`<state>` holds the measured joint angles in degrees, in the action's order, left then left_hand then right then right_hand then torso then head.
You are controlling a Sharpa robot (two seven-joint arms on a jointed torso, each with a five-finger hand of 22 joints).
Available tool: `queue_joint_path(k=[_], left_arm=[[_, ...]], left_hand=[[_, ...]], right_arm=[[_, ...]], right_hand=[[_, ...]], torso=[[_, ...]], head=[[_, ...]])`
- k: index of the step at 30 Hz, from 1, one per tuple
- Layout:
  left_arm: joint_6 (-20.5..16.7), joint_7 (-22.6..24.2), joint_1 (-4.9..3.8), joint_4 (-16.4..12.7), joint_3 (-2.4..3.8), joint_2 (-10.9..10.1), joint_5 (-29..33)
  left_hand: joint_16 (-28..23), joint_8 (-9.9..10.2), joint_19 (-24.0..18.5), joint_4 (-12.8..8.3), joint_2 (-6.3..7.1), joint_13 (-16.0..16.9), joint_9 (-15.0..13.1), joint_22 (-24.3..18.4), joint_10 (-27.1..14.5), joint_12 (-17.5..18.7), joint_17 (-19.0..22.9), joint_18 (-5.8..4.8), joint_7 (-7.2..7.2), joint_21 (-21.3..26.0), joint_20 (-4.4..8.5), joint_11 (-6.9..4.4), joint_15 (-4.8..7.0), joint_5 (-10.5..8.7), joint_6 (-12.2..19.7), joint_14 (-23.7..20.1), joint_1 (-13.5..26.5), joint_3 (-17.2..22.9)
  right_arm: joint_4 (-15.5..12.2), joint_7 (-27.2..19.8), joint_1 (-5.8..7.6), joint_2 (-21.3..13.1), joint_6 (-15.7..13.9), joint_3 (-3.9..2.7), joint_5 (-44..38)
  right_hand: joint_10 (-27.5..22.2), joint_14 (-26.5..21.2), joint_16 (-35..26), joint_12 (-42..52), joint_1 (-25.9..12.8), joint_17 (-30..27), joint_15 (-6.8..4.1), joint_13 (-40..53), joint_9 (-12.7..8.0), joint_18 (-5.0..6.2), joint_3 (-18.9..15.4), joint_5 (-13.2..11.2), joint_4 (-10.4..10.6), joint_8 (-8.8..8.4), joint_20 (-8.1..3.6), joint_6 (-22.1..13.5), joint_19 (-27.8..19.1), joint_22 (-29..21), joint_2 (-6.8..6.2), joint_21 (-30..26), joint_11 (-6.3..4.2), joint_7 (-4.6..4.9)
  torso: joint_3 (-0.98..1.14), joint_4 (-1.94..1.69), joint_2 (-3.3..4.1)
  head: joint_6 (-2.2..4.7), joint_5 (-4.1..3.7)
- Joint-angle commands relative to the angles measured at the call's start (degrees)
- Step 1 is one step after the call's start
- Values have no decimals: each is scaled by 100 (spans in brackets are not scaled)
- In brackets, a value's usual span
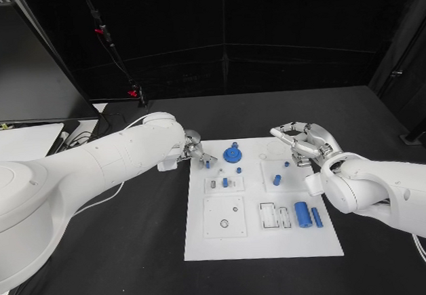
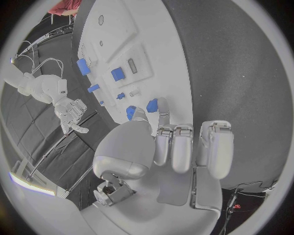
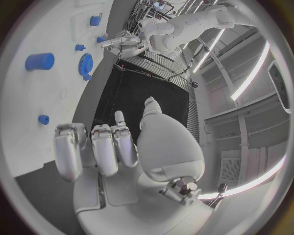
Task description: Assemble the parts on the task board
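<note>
The white task board lies mid-table with several blue parts on it. My left hand is at the board's far left corner. Its thumb and a fingertip are close to a small blue peg, and its other fingers are curled in. A blue gear sits just right of the peg. My right hand hovers over the board's far right corner, fingers apart and holding nothing. A large blue cylinder and a slim blue pin lie near the board's near right.
Small blue pieces stand in the board's middle row. Black table surrounds the board on all sides. A white cable trails along the table under my left arm.
</note>
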<state>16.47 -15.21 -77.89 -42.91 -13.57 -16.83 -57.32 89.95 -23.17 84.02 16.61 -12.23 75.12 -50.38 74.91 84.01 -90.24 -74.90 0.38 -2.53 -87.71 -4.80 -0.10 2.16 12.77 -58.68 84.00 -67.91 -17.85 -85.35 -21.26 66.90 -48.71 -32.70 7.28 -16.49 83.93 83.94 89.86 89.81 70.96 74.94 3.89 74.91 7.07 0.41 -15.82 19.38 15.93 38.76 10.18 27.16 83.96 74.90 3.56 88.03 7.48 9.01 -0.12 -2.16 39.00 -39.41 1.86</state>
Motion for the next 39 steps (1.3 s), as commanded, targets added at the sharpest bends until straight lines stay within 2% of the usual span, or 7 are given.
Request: queue_joint_path(k=[1,10,39], left_arm=[[13,-27,-7,12,5,13,-19],[-12,-10,2,20,5,25,-20],[-56,38,15,61,5,71,-20]], left_hand=[[5,37,301,-7,-51,1488,-29,1397,599,24,-1510,48,1,-11,20,-28,13,53,40,600,-152,46],[5,57,303,-1,-116,1488,-83,1398,599,24,-1510,47,8,-13,23,-34,17,172,63,600,-334,100],[5,73,307,-2,-169,1488,-118,1399,599,24,-1510,46,11,-16,24,-37,18,245,79,600,-449,140]], right_arm=[[-16,-21,10,6,-19,-3,8],[-15,-3,10,7,-16,-3,8],[-5,8,10,18,-10,-3,8]], right_hand=[[607,606,14,19,4,1506,47,1509,-9,43,-2,32,33,4,46,44,358,1387,53,-29,30,308],[607,606,14,19,4,1506,47,1509,-9,43,-2,32,33,4,46,44,358,1387,53,-29,30,308],[607,606,14,19,4,1506,47,1509,-9,43,-2,32,33,4,46,44,358,1387,53,-29,30,308]], torso=[[0,-2,0],[-2,-2,0],[0,-3,0]], head=[[-3,-6],[-8,-11],[-27,-33]])
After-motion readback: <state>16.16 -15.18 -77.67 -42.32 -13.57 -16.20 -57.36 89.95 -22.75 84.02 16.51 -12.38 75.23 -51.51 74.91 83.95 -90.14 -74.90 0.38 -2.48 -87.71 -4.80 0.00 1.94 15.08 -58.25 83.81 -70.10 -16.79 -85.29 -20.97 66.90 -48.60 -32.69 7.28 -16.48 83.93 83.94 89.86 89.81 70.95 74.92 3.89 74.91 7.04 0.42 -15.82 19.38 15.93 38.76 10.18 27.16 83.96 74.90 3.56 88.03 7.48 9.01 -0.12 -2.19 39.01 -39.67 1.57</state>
